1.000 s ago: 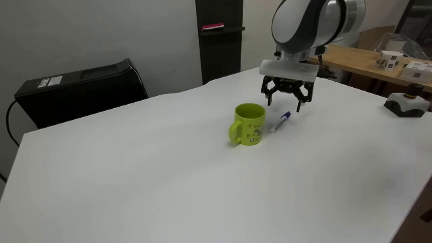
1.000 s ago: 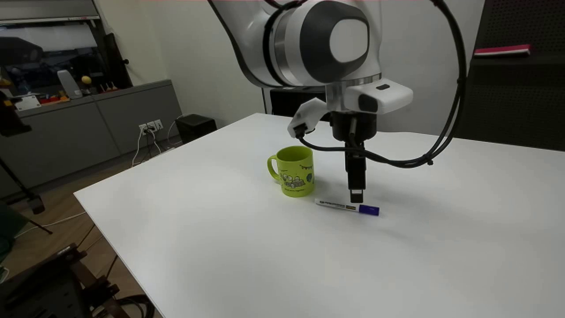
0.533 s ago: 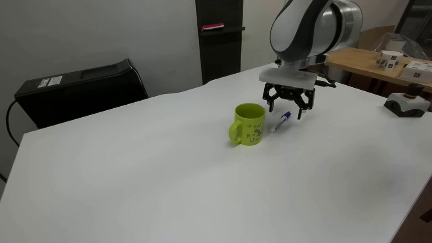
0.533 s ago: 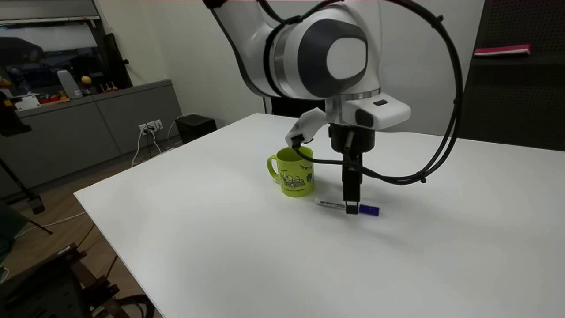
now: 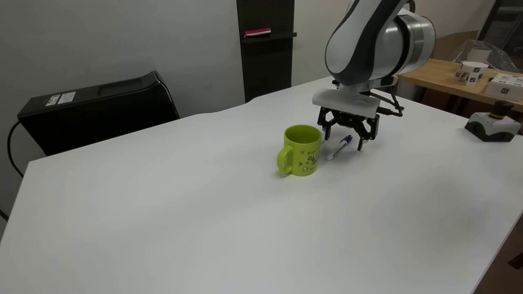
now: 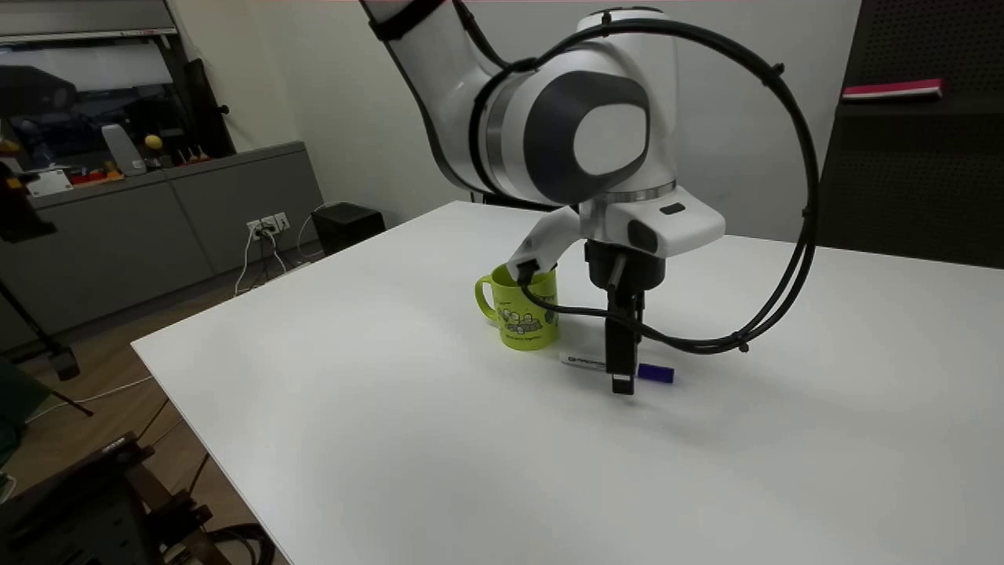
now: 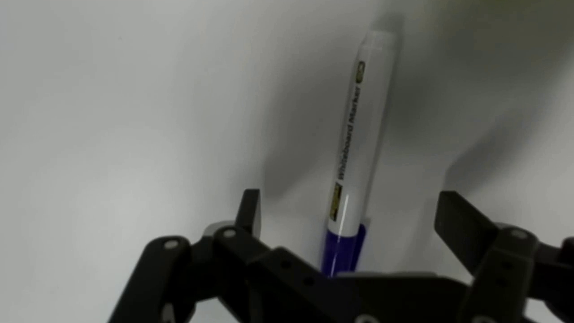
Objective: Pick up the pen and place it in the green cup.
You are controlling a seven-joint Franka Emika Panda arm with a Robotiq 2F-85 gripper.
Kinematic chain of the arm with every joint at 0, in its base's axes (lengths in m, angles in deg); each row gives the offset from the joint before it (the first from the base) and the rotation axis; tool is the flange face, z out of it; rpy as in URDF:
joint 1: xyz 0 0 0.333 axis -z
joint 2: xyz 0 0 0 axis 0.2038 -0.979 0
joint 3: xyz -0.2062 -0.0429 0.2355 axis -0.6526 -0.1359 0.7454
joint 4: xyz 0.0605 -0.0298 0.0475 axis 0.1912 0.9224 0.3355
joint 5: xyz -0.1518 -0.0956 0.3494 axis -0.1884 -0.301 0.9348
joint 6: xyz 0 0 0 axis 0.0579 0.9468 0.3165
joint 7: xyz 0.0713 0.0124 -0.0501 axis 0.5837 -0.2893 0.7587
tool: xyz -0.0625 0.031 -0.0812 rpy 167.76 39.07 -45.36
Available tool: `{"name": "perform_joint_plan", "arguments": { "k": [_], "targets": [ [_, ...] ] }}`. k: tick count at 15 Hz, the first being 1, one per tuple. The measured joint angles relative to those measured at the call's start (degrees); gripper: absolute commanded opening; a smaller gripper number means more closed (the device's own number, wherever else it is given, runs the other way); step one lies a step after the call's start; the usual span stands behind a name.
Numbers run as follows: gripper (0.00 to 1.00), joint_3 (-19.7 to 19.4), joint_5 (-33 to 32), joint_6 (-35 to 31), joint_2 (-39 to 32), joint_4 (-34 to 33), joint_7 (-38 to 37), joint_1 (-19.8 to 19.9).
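Wrist view: the pincer is spread wide, both fingers well apart, w/ the pen running btwn them, approx. midway & clear of each. The pen's dark-blue cap is nearest the pincer body & partly hidden by it; the white barrel, printed "Whiteboard Marker", points ahead past the fingers. Pen lies flat on the white worktop.

In an exterior view the green cup stands upright left of the pincer as seen here, near the finger on that side, handle turned away from it. The pen is under the pincer, cap end btwn the fingers, barrel slanting out near the green cup but apart. Well right of the pincer: a grey-white box w/ a black knob. Behind the pincer, a wooden table. Well off to its L, a black case by the wall.

In an exterior view the arm is above the pincer, a black cable looping past it. One finger stands in front of the pen & hides its middle; cap shows to the finger's R, barrel to its L, twd the green cup. A white bracket overlaps the green cup's rim. Can't tell if the fingers touch the worktop.
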Motion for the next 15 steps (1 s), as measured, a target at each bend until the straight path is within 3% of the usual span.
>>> {"name": "perform_joint_plan", "arguments": {
  "k": [3,5,15],
  "targets": [
    [1.00,0.12,1.37,-2.70,-0.93,-0.01,-0.02,-0.14],
    [0.74,0.29,2.21,-3.83,-1.44,-0.01,-0.02,-0.19],
    [0.06,0.48,3.42,-4.41,-1.61,-1.30,-0.02,-0.27]
  ]
}}
